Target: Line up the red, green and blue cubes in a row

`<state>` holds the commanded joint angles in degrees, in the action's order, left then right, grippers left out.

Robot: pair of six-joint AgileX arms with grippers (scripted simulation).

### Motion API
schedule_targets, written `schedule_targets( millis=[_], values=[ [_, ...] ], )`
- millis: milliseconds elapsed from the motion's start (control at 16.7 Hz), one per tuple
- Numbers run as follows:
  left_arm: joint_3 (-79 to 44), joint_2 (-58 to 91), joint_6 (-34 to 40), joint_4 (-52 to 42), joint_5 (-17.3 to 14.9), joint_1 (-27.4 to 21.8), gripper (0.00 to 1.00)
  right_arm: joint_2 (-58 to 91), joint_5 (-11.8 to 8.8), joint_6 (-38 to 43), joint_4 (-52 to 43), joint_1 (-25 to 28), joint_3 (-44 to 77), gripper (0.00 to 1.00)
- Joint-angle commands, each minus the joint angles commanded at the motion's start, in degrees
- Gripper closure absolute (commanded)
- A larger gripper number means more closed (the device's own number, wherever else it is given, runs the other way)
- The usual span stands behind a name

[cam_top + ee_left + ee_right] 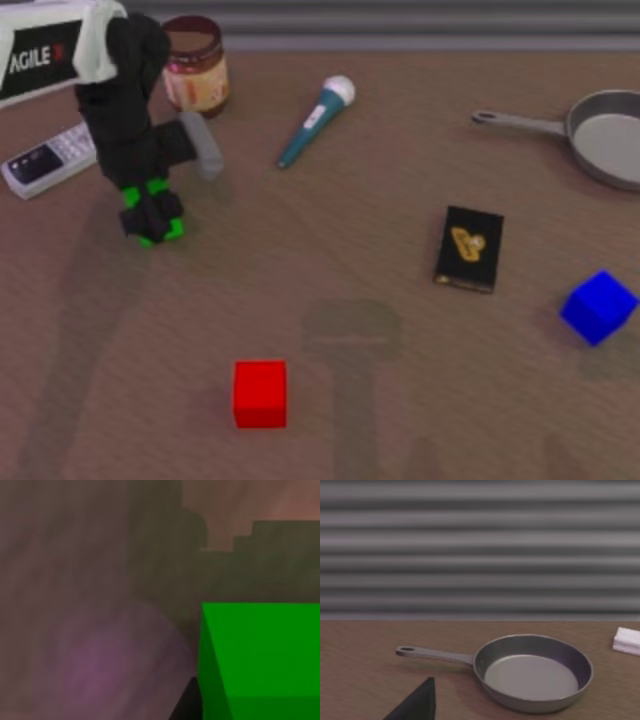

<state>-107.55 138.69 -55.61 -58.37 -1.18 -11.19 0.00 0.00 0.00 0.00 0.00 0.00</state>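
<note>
1. Brown wood-grain counter fills the top view, with a grey ribbed wall along its far edge. The left arm reaches down at far left, and the left gripper sits low over the counter. Green cube shows only as small green patches around the black jaws, which are closed on it; most of it is hidden by the arm.
2. Red cube stands near the front, left of centre. Blue cube lies at the right edge, turned at an angle, well apart from the red one.
3. Other things: a jar and a remote partly hidden behind the arm, a microphone, a flat black box, and a pan cut off at the right edge.
4. Right arm is out of the top view; whether its jaws are wide or narrow I cannot tell.
5. Left wrist view: the green cube is very close and cut off by the frame, above the shadowed counter.
6. Right wrist view: the pan lies on the counter before the ribbed wall, with a white object cut off at the edge and a dark tip too partial to identify.
</note>
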Motion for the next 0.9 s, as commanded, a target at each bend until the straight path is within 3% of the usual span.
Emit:
schedule_targets(
  millis=[300,660,900],
  values=[
    [-6.12,-2.99,0.07,-9.38,0.15,0.75,1.00,0.00,0.00,0.00,0.00,0.00,0.00,0.00],
    [-6.82,-3.47,0.13,-10.42,0.21,0.45,1.00,0.00,0.00,0.00,0.00,0.00,0.00,0.00],
    [-2.38,-6.63,2.70,-9.22,0.20,-5.95,1.00,0.00,0.00,0.00,0.00,0.00,0.00,0.00]
  ],
)
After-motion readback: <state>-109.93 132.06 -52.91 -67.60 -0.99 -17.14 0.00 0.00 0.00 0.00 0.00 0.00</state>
